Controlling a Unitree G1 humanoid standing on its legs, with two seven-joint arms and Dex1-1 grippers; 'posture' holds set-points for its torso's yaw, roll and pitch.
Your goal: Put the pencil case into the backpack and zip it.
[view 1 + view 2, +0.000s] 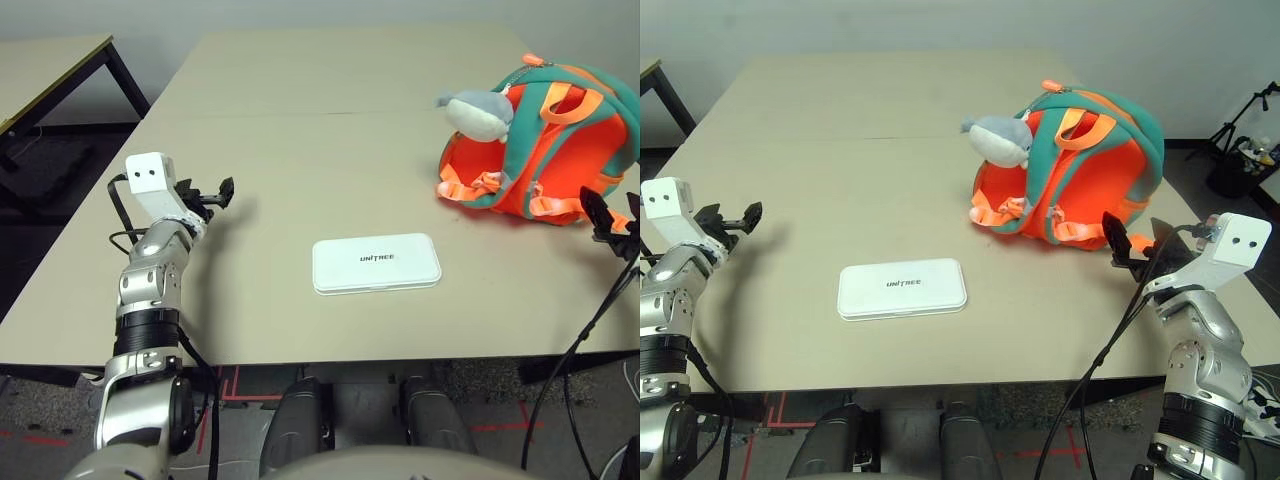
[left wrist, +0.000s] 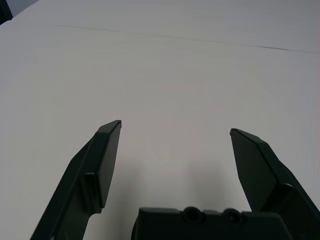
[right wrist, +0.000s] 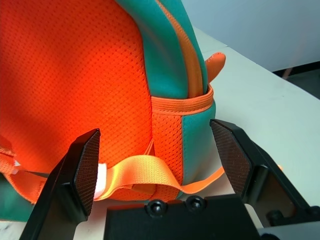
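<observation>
Pencil case point(image 1: 902, 289): flat white rectangular case, rounded corners, dark "UNITREE" lettering on its upper face. Lies flat near the front edge of the surface point(image 1: 300, 130), roughly midway between the two arms, touching neither. Nothing rests on it and nothing stands between it and either arm.

Left gripper point(image 1: 222, 191): jaws spread wide apart, holding nothing. Points level and forward over bare tabletop on the left side, well apart from the pencil case. Left wrist view gives pale tabletop between the black fingers point(image 2: 102, 160), with a thin seam line across the panels farther off.

Right gripper point(image 1: 1126, 242): jaws likewise spread wide, empty. Sits just beside the near lower corner of the backpack point(image 1: 1080, 165); contact cannot be told. Right wrist view has orange mesh fabric, a teal side panel and a loop of orange webbing strap point(image 3: 145, 175) directly ahead of the fingers.

Backpack: small, rounded, bright orange with teal trim, standing on the right half of the surface, well beyond the pencil case. Orange straps and buckles hang down its near face. Grey-white plush fish piece point(image 1: 995, 139) attached at its left upper side.

Surroundings: second table point(image 1: 50, 65) with black legs off to the far left; black cable point(image 1: 1110, 350) trailing from the right arm.
</observation>
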